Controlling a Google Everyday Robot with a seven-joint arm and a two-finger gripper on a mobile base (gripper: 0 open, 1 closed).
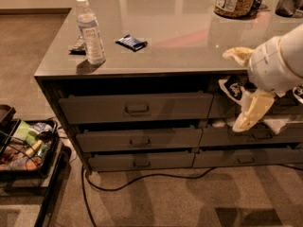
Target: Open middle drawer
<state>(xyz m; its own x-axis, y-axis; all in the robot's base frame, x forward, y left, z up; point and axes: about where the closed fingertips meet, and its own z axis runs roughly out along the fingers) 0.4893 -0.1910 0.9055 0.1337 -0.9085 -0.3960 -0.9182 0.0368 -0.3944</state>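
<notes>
The middle drawer [139, 139] is sitting under the tabletop [189, 32]. The tool [246, 117] is hanging to its right, and it is open.

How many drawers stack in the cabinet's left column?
3: tall dark-grey top drawer, medium middle drawer, slim bottom drawer; none seems hidden. Cream pincer hangs right of them.
</notes>
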